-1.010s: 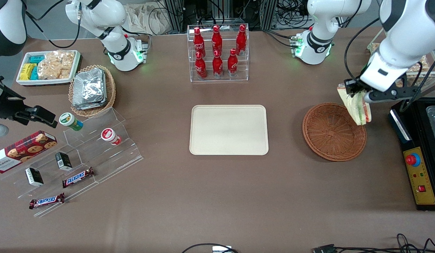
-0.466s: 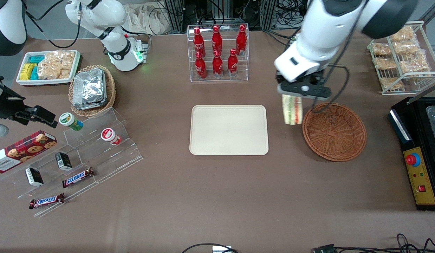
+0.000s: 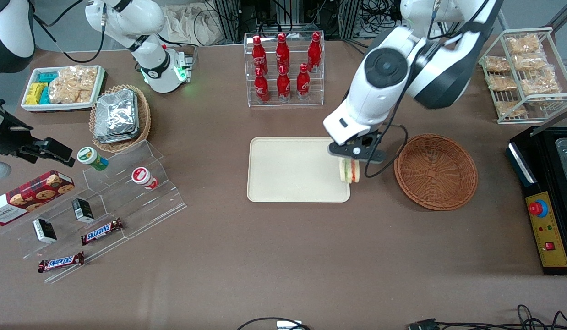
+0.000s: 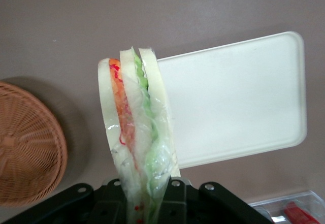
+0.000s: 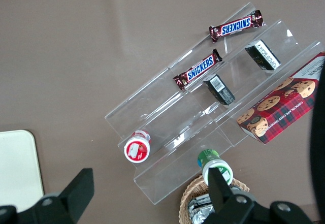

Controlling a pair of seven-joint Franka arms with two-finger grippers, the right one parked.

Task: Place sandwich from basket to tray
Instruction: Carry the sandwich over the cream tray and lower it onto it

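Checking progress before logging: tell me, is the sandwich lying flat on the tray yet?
No: the sandwich hangs upright, clamped in the gripper above the tray edge nearest the basket.

Gripper (image 3: pixel 350 158) hides sandwich (image 3: pixel 349 171) top in front view; basket (image 4: pixel 28 145) cut by wrist frame edge; jaws mostly out of frame.

Your brown worktop (image 3: pixel 274 256) carries the tray (image 3: pixel 292 169) mid-table, the basket (image 3: pixel 435 172) just beside it, bottle rack (image 3: pixel 284 68) farther from the camera; gripper (image 3: pixel 352 158) above the tray's edge.
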